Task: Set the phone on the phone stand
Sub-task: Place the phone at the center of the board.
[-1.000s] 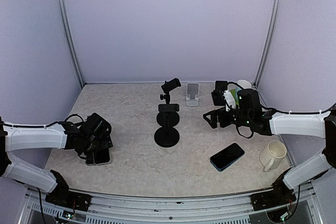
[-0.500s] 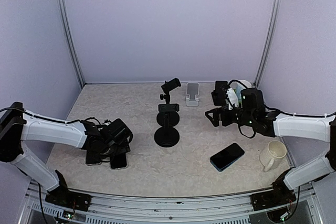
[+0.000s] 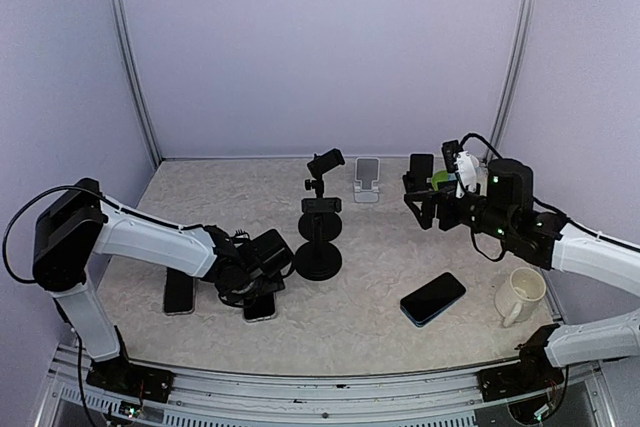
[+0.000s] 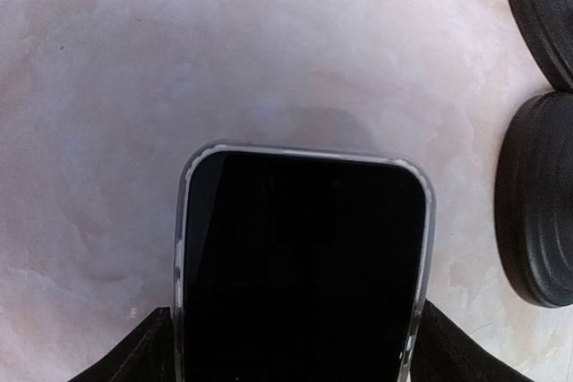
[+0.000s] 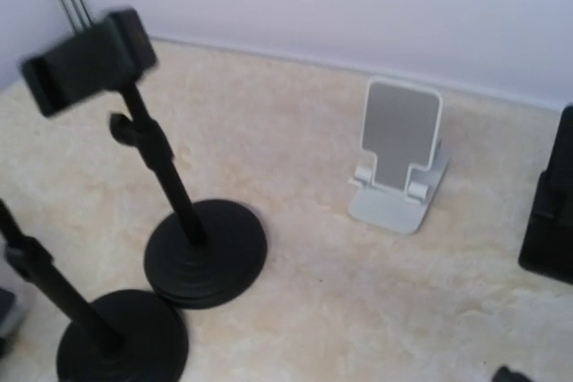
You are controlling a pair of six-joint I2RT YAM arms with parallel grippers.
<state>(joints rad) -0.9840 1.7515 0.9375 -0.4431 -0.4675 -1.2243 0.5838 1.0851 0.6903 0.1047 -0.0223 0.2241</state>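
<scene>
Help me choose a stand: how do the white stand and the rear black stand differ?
The white stand is low, a tilted plate with a front lip; the rear black stand is tall, a thin pole on a round base. The white stand has no clamp; the black stand carries one on top. Both hold no phone.

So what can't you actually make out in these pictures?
Phone: left wrist view, lower end cut off by the bottom edge.
Left gripper: top view, fingers hidden under its own wrist.
Stand clamp: right wrist view, blurred.
Mug: top view, too small to see inside.
</scene>
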